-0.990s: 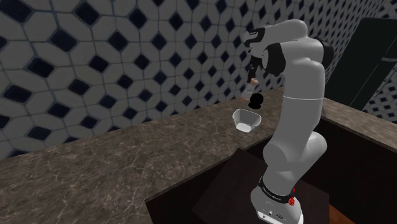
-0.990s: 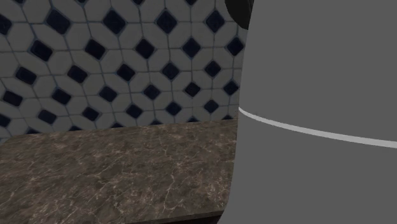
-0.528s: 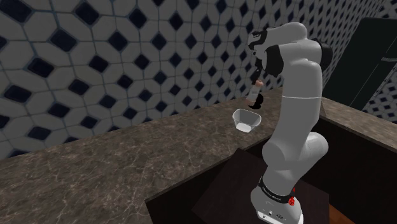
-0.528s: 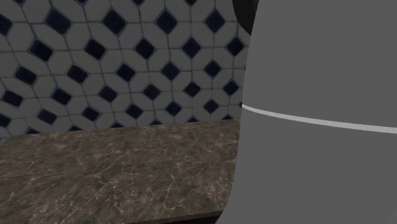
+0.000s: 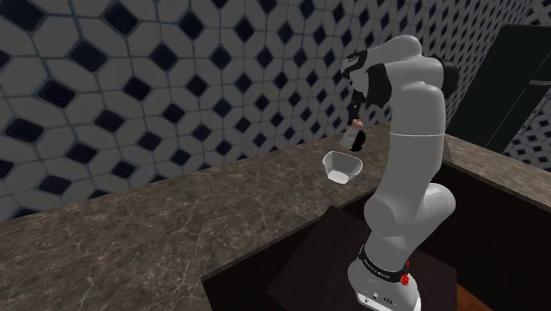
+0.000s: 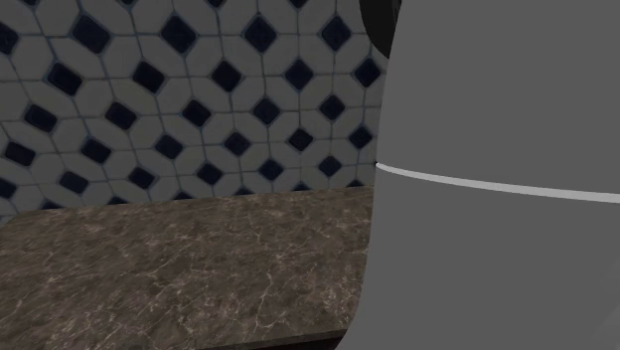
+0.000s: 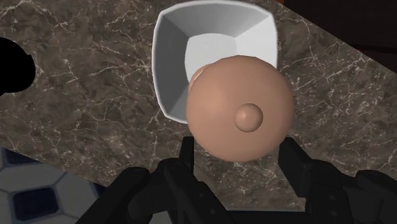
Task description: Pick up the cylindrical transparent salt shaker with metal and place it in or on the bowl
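Observation:
In the wrist view a salt shaker (image 7: 240, 114) with a rounded tan end and a small knob sits clasped between my two black fingers (image 7: 186, 156). My gripper (image 7: 239, 151) is shut on it. The white, squarish bowl (image 7: 172, 57) stands on the stone counter right beneath, partly hidden by the shaker. From the shoulder view the gripper (image 5: 356, 126) hangs a little above the bowl (image 5: 343, 167), near its far rim, with the shaker (image 5: 358, 140) pointing down.
The brown marbled counter (image 5: 177, 221) runs along a wall of blue-and-white tiles (image 5: 177, 79). A tall dark cabinet (image 5: 521, 79) stands at the shoulder view's right. The arm's grey body (image 6: 497, 179) blocks the second exterior view's right. A black shape (image 7: 13, 63) lies on the counter.
The hand has shifted only slightly, keeping the shaker over the bowl. The bowl has not moved.

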Controlling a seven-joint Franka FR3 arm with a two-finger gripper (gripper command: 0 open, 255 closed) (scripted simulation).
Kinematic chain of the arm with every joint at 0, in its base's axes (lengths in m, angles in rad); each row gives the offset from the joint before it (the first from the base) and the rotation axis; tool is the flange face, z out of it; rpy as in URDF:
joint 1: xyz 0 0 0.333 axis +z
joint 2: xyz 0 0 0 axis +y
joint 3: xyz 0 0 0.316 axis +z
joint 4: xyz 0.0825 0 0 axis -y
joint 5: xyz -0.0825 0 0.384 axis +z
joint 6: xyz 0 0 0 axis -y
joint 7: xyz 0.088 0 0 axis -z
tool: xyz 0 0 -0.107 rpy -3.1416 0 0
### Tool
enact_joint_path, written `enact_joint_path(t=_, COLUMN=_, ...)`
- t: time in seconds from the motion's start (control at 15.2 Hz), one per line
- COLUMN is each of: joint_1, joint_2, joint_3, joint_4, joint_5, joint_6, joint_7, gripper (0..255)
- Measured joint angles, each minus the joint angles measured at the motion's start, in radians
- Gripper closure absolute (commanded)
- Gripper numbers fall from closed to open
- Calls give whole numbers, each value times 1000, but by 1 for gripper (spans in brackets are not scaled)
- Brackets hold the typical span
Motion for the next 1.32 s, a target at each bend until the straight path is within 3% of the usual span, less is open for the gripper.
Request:
enact_joint_path(t=0.92, joint_1=1, joint_2=43, joint_3=17, joint_4=-129, joint_5=36, joint_6=163, joint_7=-33, gripper=255)
enact_joint_path(t=1.32, joint_1=0, joint_2=48, joint_3=19, joint_4=-136, joint_5=40, joint_6=175, joint_7=-35, gripper=255)
